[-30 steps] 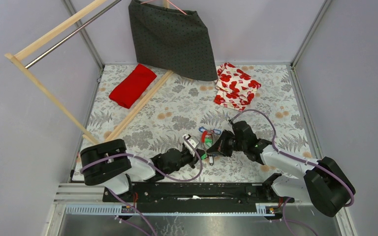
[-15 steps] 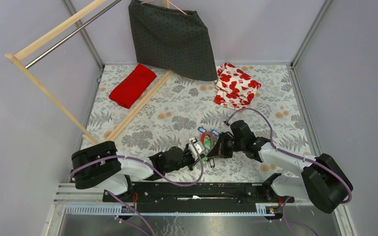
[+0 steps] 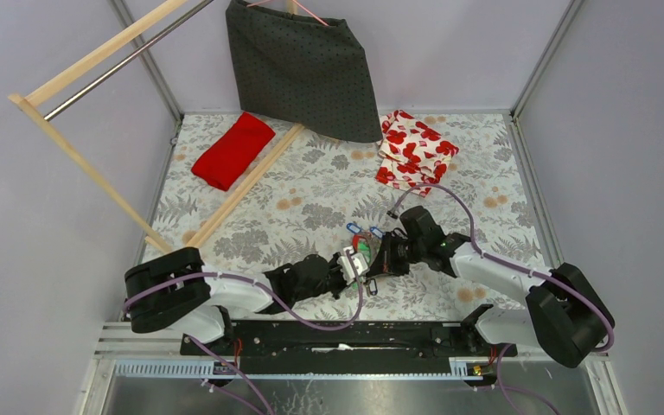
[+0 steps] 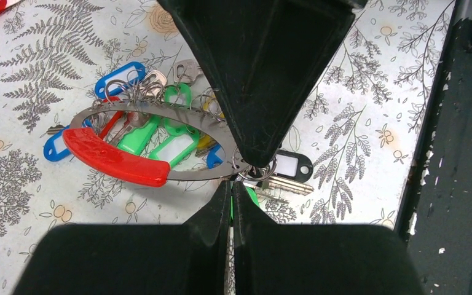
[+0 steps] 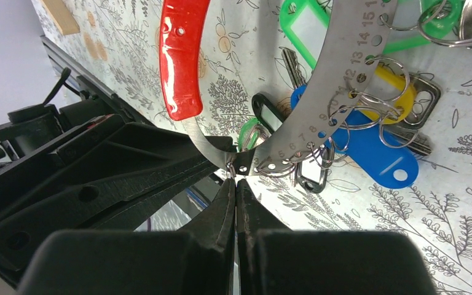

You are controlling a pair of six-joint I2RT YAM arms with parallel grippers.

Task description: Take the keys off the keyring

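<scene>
The keyring (image 4: 190, 173) is a flat silvery oval band with numbered holes and a red section (image 4: 114, 157). It lies on the floral table, and also shows in the right wrist view (image 5: 319, 92) and the top view (image 3: 361, 248). The keys (image 4: 138, 135) are green, blue, yellow and white tags on small split rings (image 5: 375, 153). My left gripper (image 4: 232, 184) is shut on the band's near end. My right gripper (image 5: 234, 181) is shut on the keyring at its joint, tip to tip with the left gripper (image 3: 354, 264).
A red folded cloth (image 3: 233, 149) and a floral cloth (image 3: 415, 149) lie at the back. A dark skirt (image 3: 303, 69) hangs over a wooden rack (image 3: 95, 164) on the left. A black rail (image 3: 337, 333) runs along the near edge.
My left gripper has hardly shifted. My right gripper and the keyring have shifted slightly nearer. Both stay shut.
</scene>
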